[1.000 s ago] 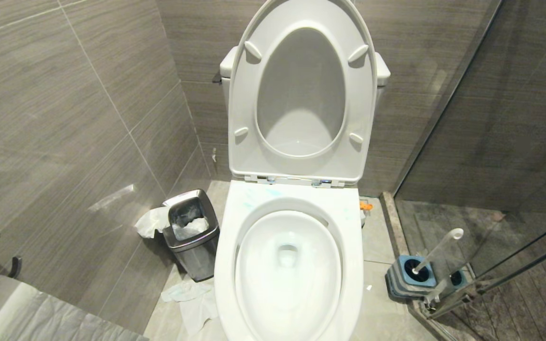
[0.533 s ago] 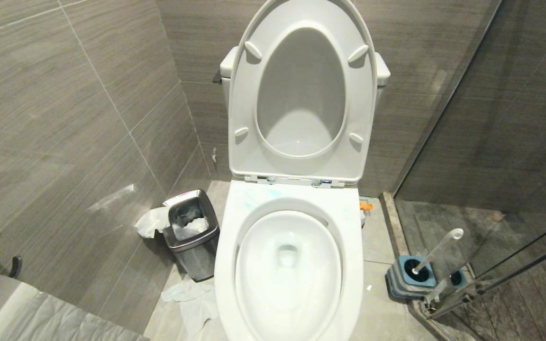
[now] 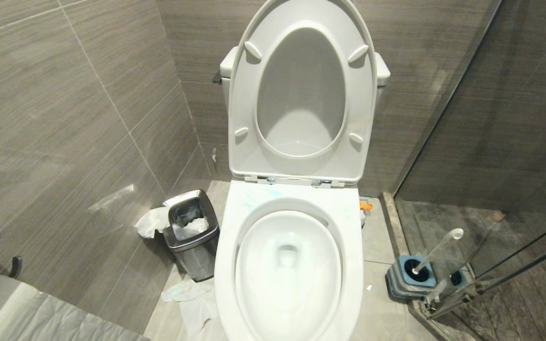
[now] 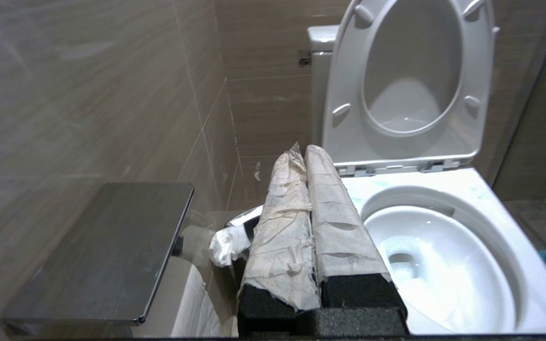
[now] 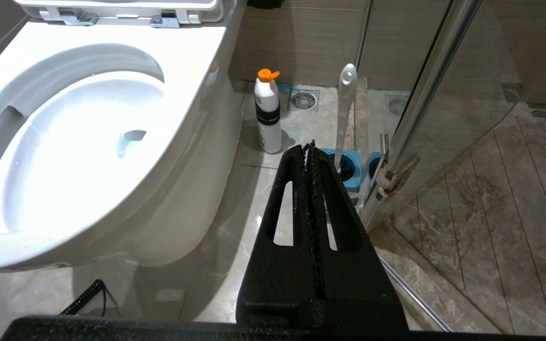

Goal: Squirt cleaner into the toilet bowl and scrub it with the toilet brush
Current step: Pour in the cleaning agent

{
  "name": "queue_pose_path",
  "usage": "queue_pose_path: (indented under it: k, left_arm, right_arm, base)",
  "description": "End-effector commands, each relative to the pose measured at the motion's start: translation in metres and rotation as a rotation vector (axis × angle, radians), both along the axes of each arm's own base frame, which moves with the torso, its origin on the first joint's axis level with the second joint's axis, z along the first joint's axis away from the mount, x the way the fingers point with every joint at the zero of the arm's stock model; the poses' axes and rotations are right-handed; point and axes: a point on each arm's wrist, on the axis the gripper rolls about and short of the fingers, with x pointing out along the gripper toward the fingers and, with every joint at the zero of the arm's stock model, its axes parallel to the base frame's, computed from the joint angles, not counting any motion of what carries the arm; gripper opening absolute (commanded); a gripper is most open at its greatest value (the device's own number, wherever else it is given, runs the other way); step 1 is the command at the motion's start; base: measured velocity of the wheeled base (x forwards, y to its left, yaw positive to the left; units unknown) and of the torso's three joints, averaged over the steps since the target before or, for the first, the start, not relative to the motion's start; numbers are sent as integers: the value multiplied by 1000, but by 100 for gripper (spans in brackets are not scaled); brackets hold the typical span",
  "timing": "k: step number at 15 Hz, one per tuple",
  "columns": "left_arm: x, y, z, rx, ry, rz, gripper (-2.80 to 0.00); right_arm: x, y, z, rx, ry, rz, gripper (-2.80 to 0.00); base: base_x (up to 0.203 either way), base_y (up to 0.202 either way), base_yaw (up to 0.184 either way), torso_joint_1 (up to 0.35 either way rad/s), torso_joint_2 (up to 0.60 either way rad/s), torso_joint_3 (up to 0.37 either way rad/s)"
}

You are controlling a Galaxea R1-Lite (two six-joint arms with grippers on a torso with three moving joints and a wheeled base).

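Observation:
The white toilet bowl (image 3: 349,222) stands open, with its seat and lid (image 3: 301,94) raised against the tank. Faint turquoise streaks of cleaner (image 3: 254,199) mark the back of the rim, and the basin water looks pale. The toilet brush (image 3: 436,251) leans in its blue-topped holder (image 3: 413,277) on the floor to the right of the bowl. Neither arm shows in the head view. My left gripper (image 4: 303,150), its fingers wrapped in paper, is shut on nothing, to the left of the toilet bowl (image 4: 486,189). My right gripper (image 5: 309,144) is shut and empty, above the floor short of the toilet brush (image 5: 345,109).
A white bottle with an orange cap (image 5: 268,113) stands on the floor between the toilet and the brush. A steel waste bin (image 3: 191,232) with tissue sits left of the bowl, with paper on the floor (image 3: 192,303). A glass shower door (image 3: 491,142) closes the right side. A dark shelf (image 4: 107,246) lies at left.

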Motion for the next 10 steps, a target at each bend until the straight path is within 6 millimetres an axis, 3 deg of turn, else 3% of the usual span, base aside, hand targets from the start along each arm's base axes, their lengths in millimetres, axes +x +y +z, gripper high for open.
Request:
queue_pose_path:
  k: [1,7,10]
  left_arm:
    - [23,0,-22,-1,12,15,-280]
    - [61,2,-78,8,7,87,-280]
    - [64,3,-88,27,88,137,-280]
  right_arm:
    - [0,0,0,1,-1,0,-280]
    - [0,0,0,1,-1,0,-280]
    - [0,0,0,1,0,0,-280]
  base:
    - [0,0,0,0,0,0]
    - [0,0,0,0,0,0]
    - [0,0,0,0,0,0]
